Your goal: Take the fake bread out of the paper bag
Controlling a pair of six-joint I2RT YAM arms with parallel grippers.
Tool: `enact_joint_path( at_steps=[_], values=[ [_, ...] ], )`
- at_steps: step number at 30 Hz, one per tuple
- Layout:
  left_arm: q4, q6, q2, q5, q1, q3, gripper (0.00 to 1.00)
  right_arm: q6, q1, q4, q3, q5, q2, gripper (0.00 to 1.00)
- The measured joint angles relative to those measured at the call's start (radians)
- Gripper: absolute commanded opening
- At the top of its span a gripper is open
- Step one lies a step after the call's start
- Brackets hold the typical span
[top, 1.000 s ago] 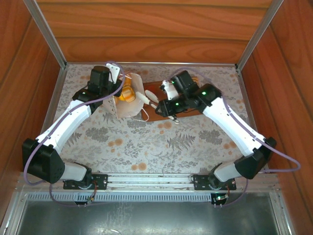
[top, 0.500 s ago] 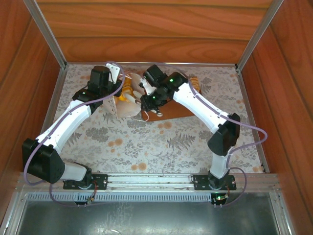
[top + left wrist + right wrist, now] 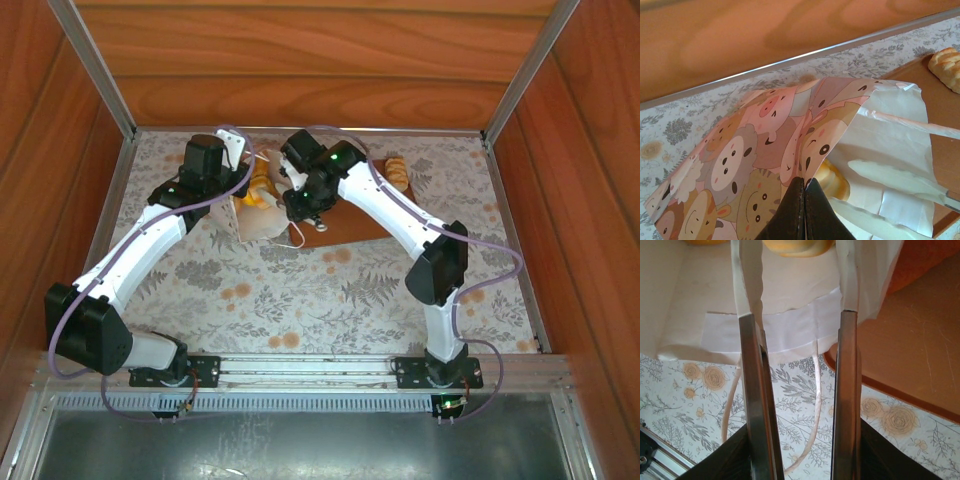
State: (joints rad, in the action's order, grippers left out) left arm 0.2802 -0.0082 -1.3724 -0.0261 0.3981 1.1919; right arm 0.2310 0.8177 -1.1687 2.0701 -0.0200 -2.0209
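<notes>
Fake bread [image 3: 834, 184] inside paper bag [image 3: 765, 150], mouth open.

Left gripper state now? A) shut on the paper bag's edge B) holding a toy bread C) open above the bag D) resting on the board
A: in the left wrist view, the left gripper has its fingers pressed together on a fold of the paper bag.

No readable text, labels, brands, numbers; paper bag [image 3: 765, 165] carries cartoon animal faces only.

The right end effector [image 3: 292, 197] sits at the mouth of the paper bag [image 3: 258, 225]. Fake bread [image 3: 396, 172] lies on the board [image 3: 348, 225], at the bag's 3 o'clock.
</notes>
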Motion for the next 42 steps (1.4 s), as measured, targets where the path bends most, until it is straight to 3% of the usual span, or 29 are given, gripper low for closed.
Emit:
enact_joint_path(
  at_steps=[29,32,35,42],
  values=[
    [-0.031,-0.001,0.021,0.023,0.0,-0.043,0.0,-0.047,-0.054,0.021,0.042,-0.126,-0.093,0.47],
    [-0.035,-0.009,0.024,0.023,0.0,-0.047,0.0,-0.049,-0.055,0.022,0.042,-0.139,-0.093,0.42],
    [-0.037,-0.011,0.025,0.021,0.0,-0.048,0.0,-0.058,-0.055,0.024,0.042,-0.148,-0.093,0.28],
    [-0.049,-0.012,0.032,0.004,0.0,-0.06,0.0,-0.06,-0.059,0.045,0.026,-0.165,-0.08,0.21]
  ],
)
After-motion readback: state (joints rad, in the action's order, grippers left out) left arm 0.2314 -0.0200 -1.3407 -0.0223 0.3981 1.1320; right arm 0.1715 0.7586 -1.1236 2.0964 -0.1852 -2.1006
